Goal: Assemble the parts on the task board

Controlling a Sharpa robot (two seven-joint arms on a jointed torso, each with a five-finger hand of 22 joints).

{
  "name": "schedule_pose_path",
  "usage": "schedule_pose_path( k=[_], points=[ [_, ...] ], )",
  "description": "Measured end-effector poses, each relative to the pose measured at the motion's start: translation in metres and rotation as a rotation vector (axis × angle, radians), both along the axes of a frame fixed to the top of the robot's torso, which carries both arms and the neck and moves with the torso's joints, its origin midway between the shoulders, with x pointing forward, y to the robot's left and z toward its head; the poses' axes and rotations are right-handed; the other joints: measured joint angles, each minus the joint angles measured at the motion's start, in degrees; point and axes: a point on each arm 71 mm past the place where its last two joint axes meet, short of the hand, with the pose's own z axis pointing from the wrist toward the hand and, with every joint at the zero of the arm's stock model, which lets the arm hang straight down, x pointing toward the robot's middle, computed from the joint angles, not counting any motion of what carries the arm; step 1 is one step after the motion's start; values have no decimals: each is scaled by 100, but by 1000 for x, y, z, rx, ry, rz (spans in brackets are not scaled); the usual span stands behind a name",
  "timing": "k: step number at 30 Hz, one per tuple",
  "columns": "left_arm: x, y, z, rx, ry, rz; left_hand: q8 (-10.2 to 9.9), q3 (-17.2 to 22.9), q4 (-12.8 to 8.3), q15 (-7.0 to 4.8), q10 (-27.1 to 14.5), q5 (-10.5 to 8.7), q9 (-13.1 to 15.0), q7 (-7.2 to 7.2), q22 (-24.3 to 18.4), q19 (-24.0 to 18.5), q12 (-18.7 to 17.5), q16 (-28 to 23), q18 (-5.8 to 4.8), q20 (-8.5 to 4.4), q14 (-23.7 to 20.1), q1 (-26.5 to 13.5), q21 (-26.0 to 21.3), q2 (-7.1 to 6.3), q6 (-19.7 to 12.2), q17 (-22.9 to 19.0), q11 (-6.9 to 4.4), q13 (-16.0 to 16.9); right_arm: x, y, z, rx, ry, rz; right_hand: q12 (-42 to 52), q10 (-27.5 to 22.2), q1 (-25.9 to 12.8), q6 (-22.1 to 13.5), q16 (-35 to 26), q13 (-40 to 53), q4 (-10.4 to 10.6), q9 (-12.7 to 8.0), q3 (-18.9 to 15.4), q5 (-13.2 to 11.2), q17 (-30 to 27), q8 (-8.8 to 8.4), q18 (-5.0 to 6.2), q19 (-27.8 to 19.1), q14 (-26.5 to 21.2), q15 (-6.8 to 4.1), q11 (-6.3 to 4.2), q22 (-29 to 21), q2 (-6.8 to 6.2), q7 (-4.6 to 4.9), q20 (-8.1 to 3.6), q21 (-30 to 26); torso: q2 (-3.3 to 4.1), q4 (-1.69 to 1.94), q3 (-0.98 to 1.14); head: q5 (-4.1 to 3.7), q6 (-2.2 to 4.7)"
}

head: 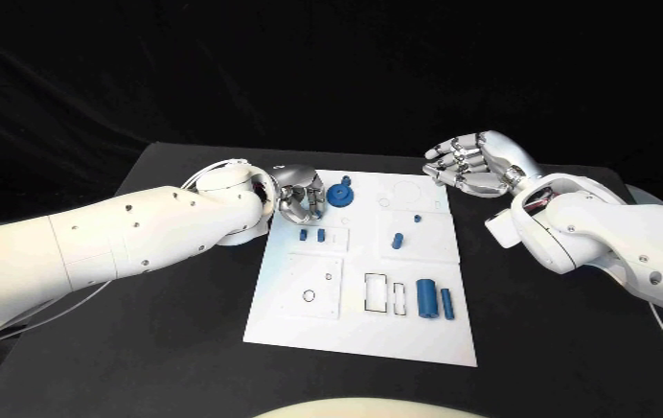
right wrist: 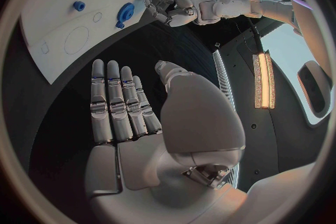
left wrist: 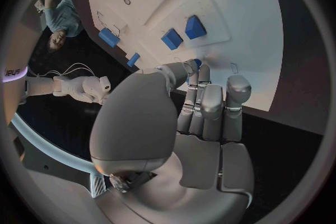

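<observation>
The white task board (head: 415,332) lies mid-table with several blue parts on it. A round blue part (head: 341,194) sits near its far left corner. My left hand (head: 297,197) hovers just beside that part, fingers drawn together and pointing down at the board (left wrist: 231,0). A sliver of blue (left wrist: 198,62) shows at its fingertips; whether it is pinched is unclear. Beyond the board's far right corner my right hand (head: 469,164) is raised with fingers close together, holding nothing. The right wrist view shows that hand (right wrist: 126,112) flat over black table, with the round part (right wrist: 126,11) ahead.
Two blue cylinders (head: 435,300) lie at the board's near right beside rectangular outlines. Two small blue pieces (head: 312,235) sit on the left, two more (head: 398,241) near the middle. Black table surrounds the board, and a cable (head: 207,171) runs along my left wrist.
</observation>
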Motion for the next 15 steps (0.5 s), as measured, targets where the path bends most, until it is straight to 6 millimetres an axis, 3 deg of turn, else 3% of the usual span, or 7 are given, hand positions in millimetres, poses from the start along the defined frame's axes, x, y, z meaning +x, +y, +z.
schedule_pose_path(
  k=[15],
  points=[
    [2,-3,-1,6,7,-3,-22,0,0,0,21,1,-10,0,-27,-22,-34,0,0,21,0,-23,0,-23,12,-34,20,-12,0,0,0,0,0,0,0,0,0,0,0,-7,0,0,0,0,-6,0,0,0,0,0,0,-15,0,0,0,0,2,0,0,-8,-2]
  ],
)
